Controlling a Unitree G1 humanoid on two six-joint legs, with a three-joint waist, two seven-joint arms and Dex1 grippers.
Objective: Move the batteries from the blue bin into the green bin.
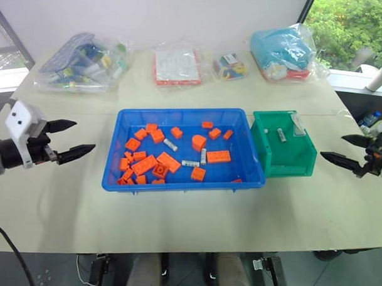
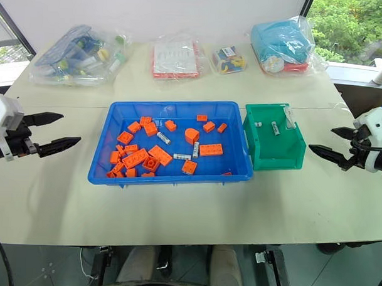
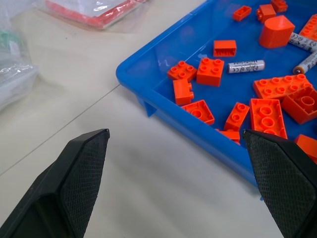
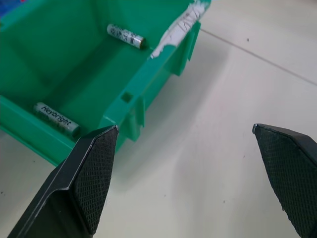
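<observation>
Both claws spread wide, empty, off the bins.

Left gripper [image 1: 72, 139] hovered beyond the blue bin's [image 1: 177, 186] left rim; right gripper [image 1: 346, 151] hovered past the green bin's [image 1: 290, 165] right wall, touching nothing. Three batteries [image 1: 190, 163] lay among orange bricks [image 1: 146, 163] mid-tray; two more rested in the green bin, right of the worktop's centre.

We see the blue bin [image 1: 118, 153] at the middle of the table [image 1: 176, 211], the green bin [image 1: 303, 161] touching its right side. Three batteries [image 1: 190, 163] lie among bricks [image 1: 218, 156] inside the blue bin; two lie in the green bin. Bags [image 1: 81, 62] line the table's far edge.
</observation>
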